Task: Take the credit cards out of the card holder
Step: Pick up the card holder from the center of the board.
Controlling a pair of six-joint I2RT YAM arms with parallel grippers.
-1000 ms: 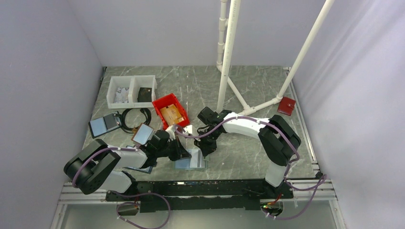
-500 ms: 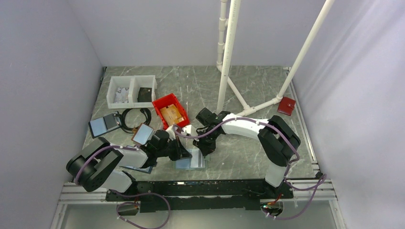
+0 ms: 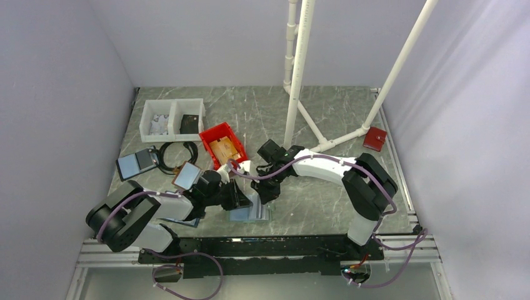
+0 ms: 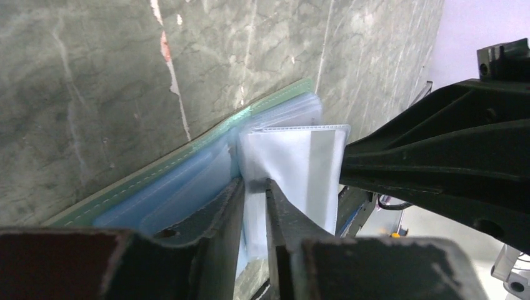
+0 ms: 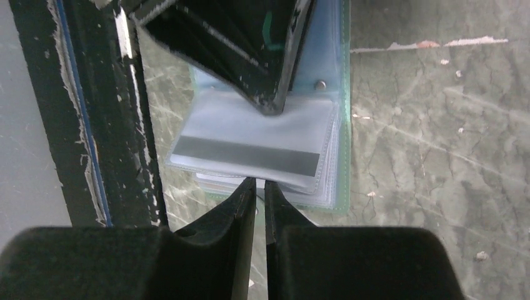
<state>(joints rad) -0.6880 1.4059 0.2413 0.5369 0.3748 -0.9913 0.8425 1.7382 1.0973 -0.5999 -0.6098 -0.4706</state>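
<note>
The card holder [image 3: 250, 215] is lying open on the surface [image 3: 325, 119] at about 6 o'clock in the top view, close to the near edge and between the two arms. The left claw [image 3: 240, 199] is reaching it from its 10 o'clock and the right claw [image 3: 270, 195] from its 1 o'clock.

In the left wrist view the holder's teal border is running diagonally across the marble, with the pale blue pockets lifting off it. The left claw's fingers are standing a narrow slot apart, and the lower part of a pale credit card [image 4: 300, 169] with a grey stripe is sitting in that slot. I cannot tell whether they are pressing on it.

In the right wrist view the right claw's fingers are nearly together, showing only a slim gap. Their tips are meeting the 6 o'clock edge of the clear pocket stack, and I cannot tell whether they are pinching a leaf. The left claw's black finger is coming down from 12 o'clock onto the striped card's pocket, just beside a snap stud [image 5: 320, 84].

A red bin [image 3: 211, 131] is sitting at the holder's 11 o'clock, with a white tray [image 3: 172, 115] beyond it.
</note>
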